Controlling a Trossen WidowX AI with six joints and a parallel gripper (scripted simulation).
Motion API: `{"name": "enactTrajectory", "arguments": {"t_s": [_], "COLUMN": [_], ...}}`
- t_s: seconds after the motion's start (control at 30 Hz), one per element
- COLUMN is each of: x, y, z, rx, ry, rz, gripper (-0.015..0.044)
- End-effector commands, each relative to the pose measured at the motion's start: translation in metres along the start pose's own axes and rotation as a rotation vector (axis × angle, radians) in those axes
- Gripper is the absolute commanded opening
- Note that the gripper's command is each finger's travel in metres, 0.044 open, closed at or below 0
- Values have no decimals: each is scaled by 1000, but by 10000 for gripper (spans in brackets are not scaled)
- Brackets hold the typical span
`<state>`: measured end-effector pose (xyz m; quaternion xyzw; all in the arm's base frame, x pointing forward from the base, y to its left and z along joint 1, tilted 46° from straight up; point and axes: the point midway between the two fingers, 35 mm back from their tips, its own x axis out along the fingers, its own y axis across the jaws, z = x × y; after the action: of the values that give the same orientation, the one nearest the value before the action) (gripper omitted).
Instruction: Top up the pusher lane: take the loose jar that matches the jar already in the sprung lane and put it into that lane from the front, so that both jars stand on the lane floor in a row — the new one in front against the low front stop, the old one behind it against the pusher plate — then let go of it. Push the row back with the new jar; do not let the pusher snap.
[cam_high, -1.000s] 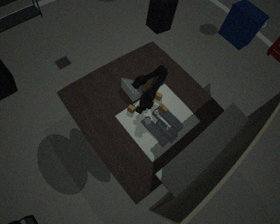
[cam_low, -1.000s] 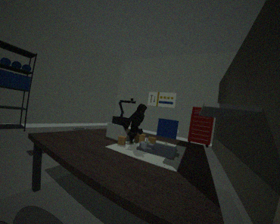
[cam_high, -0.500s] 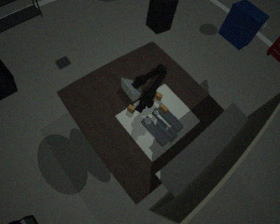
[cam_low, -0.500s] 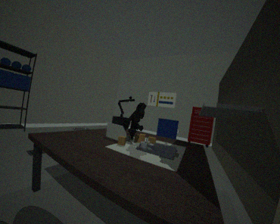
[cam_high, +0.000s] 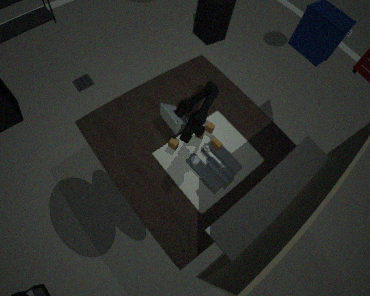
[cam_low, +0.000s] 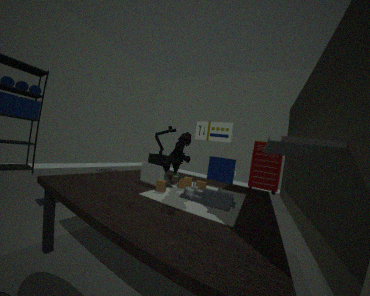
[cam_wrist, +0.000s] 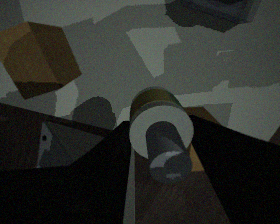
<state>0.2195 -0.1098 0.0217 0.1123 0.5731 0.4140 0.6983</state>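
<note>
The gripper (cam_high: 186, 136) (cam_low: 173, 171) (cam_wrist: 158, 124) is about half open, and its two fingers have hold of the loose jar (cam_wrist: 141, 131) by its sides, the dark knob of it toward the wrist camera. In the exterior view, this jar is at left of the grey lane unit (cam_high: 213, 170) (cam_low: 215, 198), outside the lanes. One orange block (cam_high: 173, 143) (cam_low: 160, 186) stands more left on the pale mat (cam_high: 186, 186) (cam_low: 167, 198). I cannot tell if the jar touches the mat.
</note>
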Motion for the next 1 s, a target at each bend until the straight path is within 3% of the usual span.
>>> {"name": "enactTrajectory", "arguments": {"t_s": [0.0,0.67,0.97], "x": [2,47,58], "y": [3,41,43], "z": [10,95,98], "rx": [30,313,322], "ry": [6,1,0], "rz": [-4,4,6], "gripper": [0,0,0]}}
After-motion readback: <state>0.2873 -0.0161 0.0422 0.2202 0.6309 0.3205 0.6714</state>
